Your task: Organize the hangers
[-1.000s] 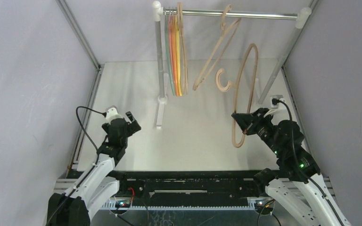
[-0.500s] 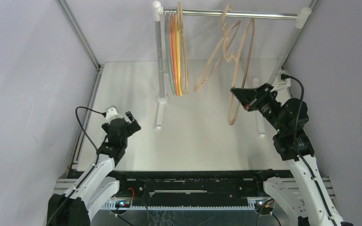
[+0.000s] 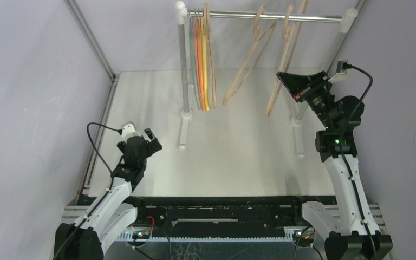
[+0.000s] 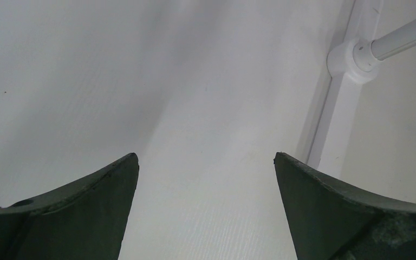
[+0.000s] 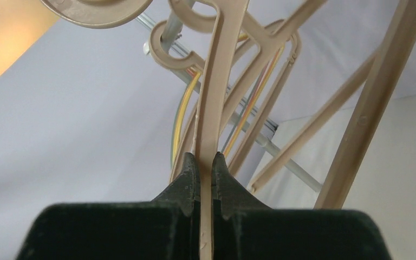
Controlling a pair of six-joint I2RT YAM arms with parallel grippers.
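Right gripper [image 5: 206, 160] tight on beige hanger [image 5: 215, 76]

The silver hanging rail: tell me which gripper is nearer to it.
Right. The right gripper is high up, close under the rail, shut on a beige hanger whose hook reaches the rail. The left gripper sits low near the table, open and empty, well short of it.

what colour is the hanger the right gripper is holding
Beige. The hanger in the right gripper shows best in the right wrist view.
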